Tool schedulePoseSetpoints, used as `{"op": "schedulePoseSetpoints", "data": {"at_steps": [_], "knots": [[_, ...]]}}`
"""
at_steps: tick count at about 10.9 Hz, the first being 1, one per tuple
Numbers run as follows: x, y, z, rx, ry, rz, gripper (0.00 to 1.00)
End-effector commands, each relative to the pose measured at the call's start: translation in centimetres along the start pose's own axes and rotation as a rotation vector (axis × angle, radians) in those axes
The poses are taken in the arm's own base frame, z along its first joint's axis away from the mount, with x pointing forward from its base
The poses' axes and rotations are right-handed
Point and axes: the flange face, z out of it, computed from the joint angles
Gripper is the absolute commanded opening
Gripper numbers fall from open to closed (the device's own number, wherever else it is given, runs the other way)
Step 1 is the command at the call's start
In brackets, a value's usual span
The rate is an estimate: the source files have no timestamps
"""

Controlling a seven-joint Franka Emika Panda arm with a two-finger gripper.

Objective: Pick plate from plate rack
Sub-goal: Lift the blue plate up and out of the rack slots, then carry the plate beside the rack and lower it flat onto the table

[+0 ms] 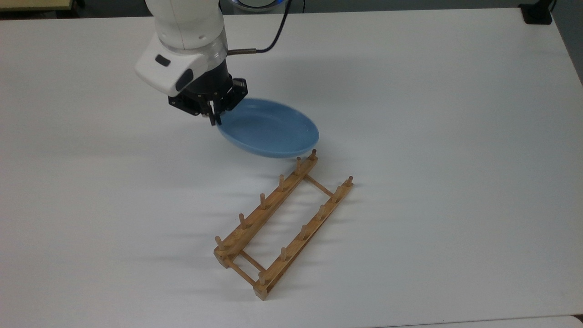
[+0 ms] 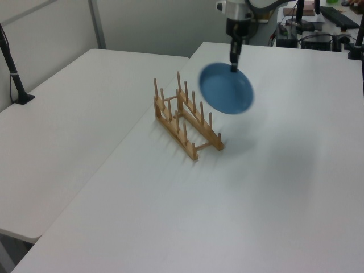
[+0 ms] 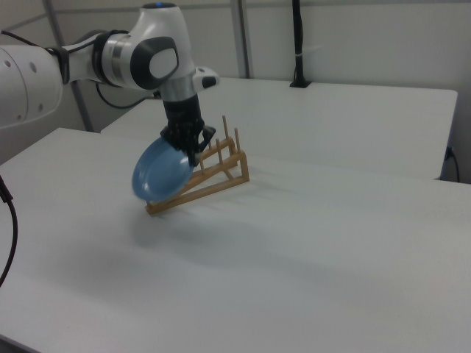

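The gripper (image 1: 214, 119) is pinching the rim of the plate (image 1: 268, 129), with its two fingers pressed together on the edge at the top view's left side of the dish. From this one point the plate hangs in the air, tilted, and its body goes away from the gripper toward the top view's right. In the left view the gripper (image 2: 234, 61) comes down from above and the plate (image 2: 226, 89) hangs under it, with its face turned toward that camera.

The plate is out of the plate rack (image 1: 282, 221) and does not touch it. In the top view its lower edge is just beside the pegs at the far end of the rack. In the right view the plate (image 3: 160, 174) is in front of the rack (image 3: 207, 176). All the slots of the rack stand free on the white tabletop (image 1: 432, 136).

I judge that the picking is nearly finished. The next move depends on the hold at one edge: the weight lies to one side of the gripper, so the plate could swing or slip if the arm moves fast.
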Motion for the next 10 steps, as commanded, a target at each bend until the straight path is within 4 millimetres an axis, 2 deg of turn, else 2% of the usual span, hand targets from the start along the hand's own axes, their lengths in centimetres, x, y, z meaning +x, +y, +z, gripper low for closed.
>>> {"op": "schedulePoseSetpoints", "data": {"at_steps": [1, 2, 4, 8, 10], "knots": [[-4.0, -0.2, 3.6, 0.116, -0.2, -0.323, 0.0], [-4.7, -0.2, 5.6, 0.148, -0.251, -0.415, 0.01], [-5.0, -0.1, 8.2, 0.175, -0.294, -0.502, 0.01], [-5.4, 0.1, 13.8, 0.146, -0.42, -0.537, 0.01], [-5.5, -0.3, 15.2, 0.125, -0.464, -0.554, 0.01]]}}
